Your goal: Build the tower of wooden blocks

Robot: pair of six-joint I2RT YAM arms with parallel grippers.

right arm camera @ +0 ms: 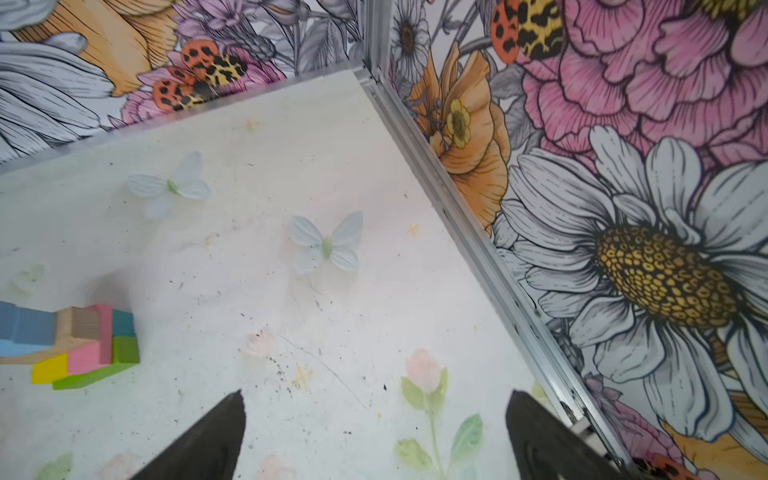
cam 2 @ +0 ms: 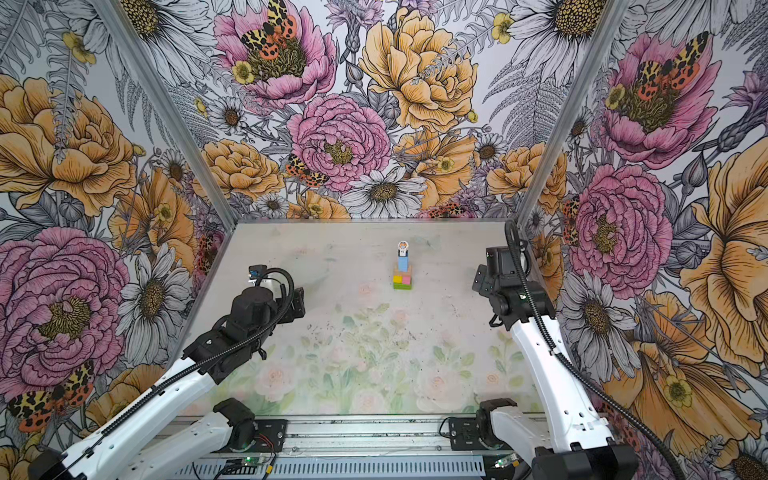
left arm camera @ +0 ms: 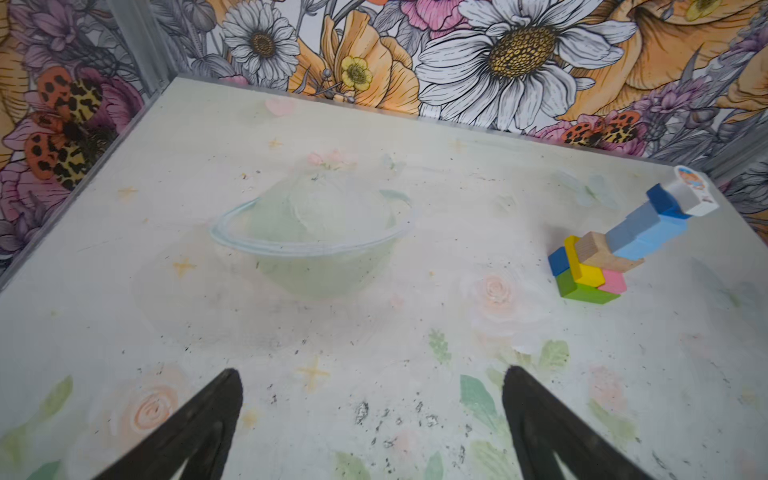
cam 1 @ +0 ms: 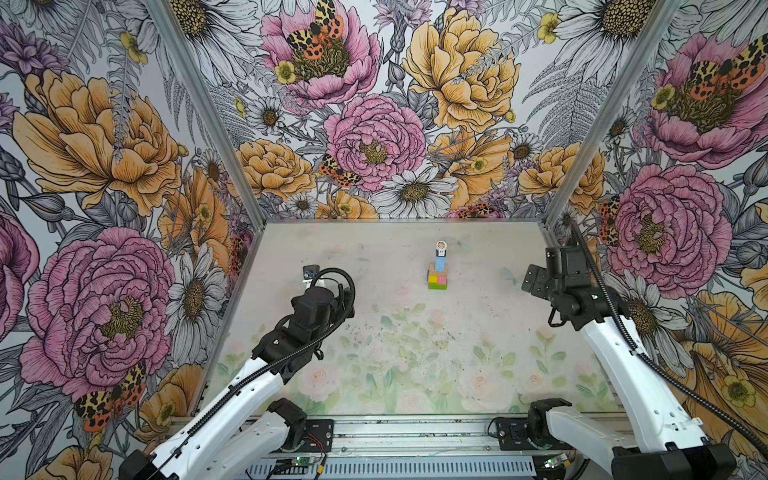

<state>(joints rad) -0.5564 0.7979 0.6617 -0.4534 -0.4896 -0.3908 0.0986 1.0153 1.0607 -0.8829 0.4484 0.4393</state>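
In both top views the wood block tower (cam 1: 438,272) (cam 2: 402,270) stands upright on the pale floral table (cam 1: 415,332). It has a green brick lowest, then yellow and pink bricks, a tan brick, light blue cubes and a white toy figure on top.

In the left wrist view the left gripper (left arm camera: 372,372) is spread wide and empty, and the tower stands well ahead, toward its right.

In the right wrist view the right gripper (right arm camera: 376,392) is also spread and empty, and the tower's base lies apart, toward its left.
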